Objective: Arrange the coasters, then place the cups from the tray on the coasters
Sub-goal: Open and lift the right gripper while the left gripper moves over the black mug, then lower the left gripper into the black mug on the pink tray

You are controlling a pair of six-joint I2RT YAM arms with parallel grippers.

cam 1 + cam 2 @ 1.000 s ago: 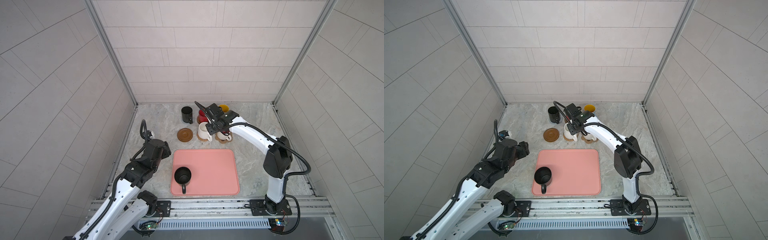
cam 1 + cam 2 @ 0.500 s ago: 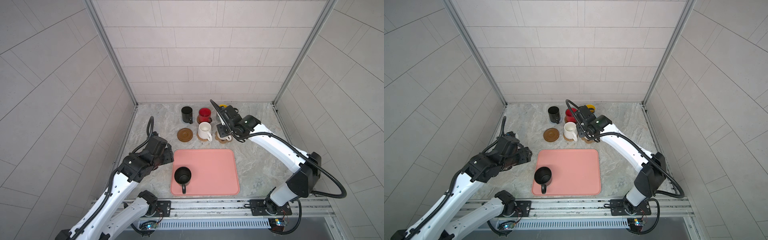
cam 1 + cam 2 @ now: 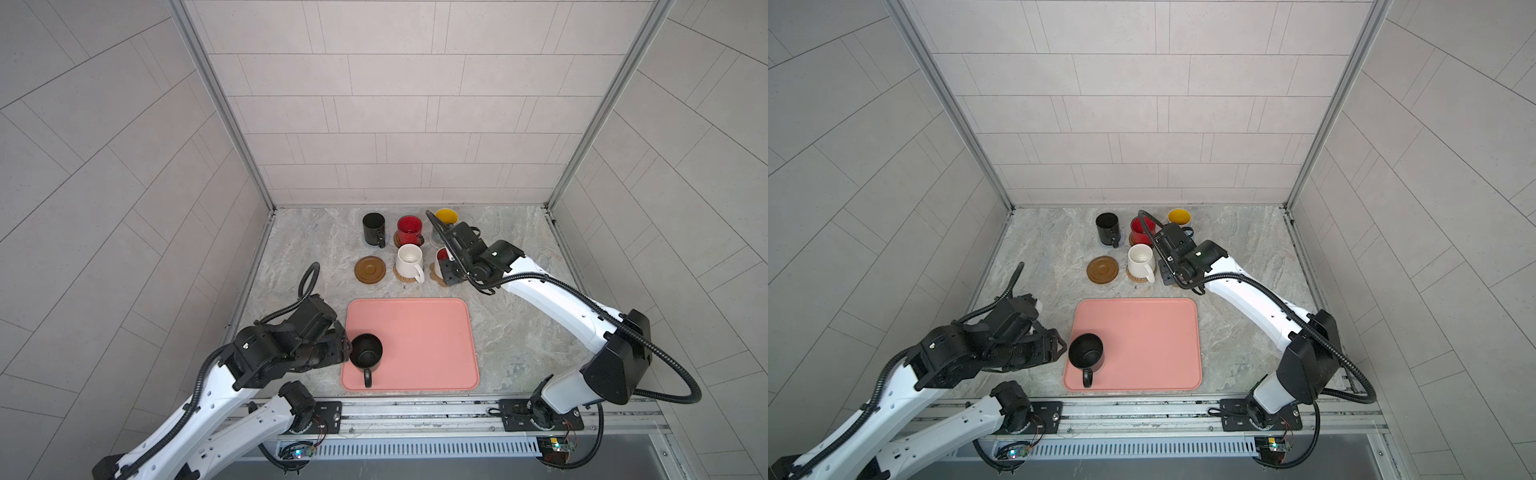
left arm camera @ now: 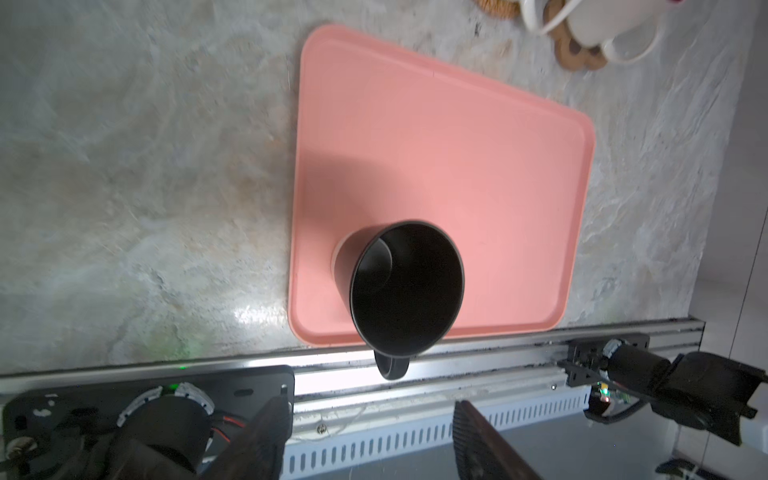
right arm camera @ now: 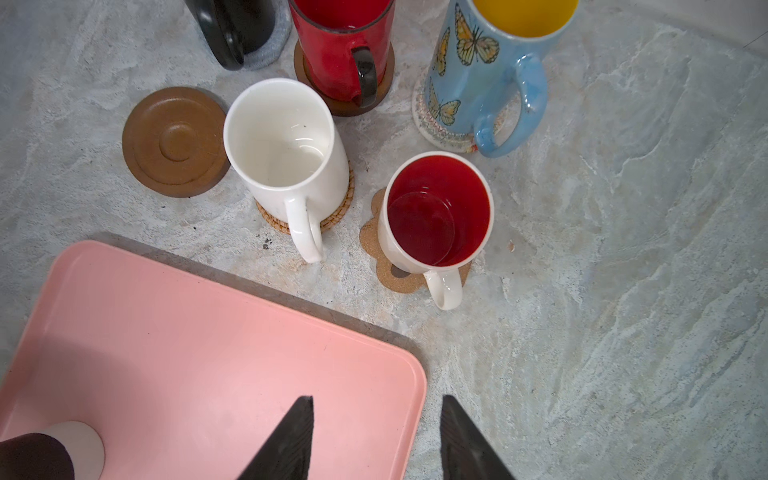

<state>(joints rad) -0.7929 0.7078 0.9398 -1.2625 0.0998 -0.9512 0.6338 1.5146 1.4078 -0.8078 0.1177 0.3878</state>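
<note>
Nearly finished, judging by the layout; five cups seated on coasters at the far side of the tabletop [image 3: 299, 257]: a black cup [image 3: 373, 227] on the grey-blue woven coaster [image 5: 276, 41], the red cup [image 3: 409, 230] on a brown grooved disc [image 5: 384, 79], the light blue cup [image 5: 490, 62] on the whitish woven coaster [image 5: 432, 124], the white cup [image 3: 409, 262] on the tan rattan coaster [image 5: 340, 208], the white cup with red inside [image 5: 436, 212] on the paw-shaped coaster [image 5: 374, 237]; left to do: only the last black cup [image 3: 365, 357], upright near the left edge of the tray [image 3: 424, 340], handle toward the near edge; bare beside the white cup, the second brown grooved disc [image 3: 370, 270]; close beside that last cup, the left gripper [image 4: 370, 409], jaws apart, holding nothing; near the white cup with red inside, the right gripper [image 5: 376, 400], jaws likewise parted, empty; remaining, by this reckoning: one grasp, one carry, one set-down.
</note>
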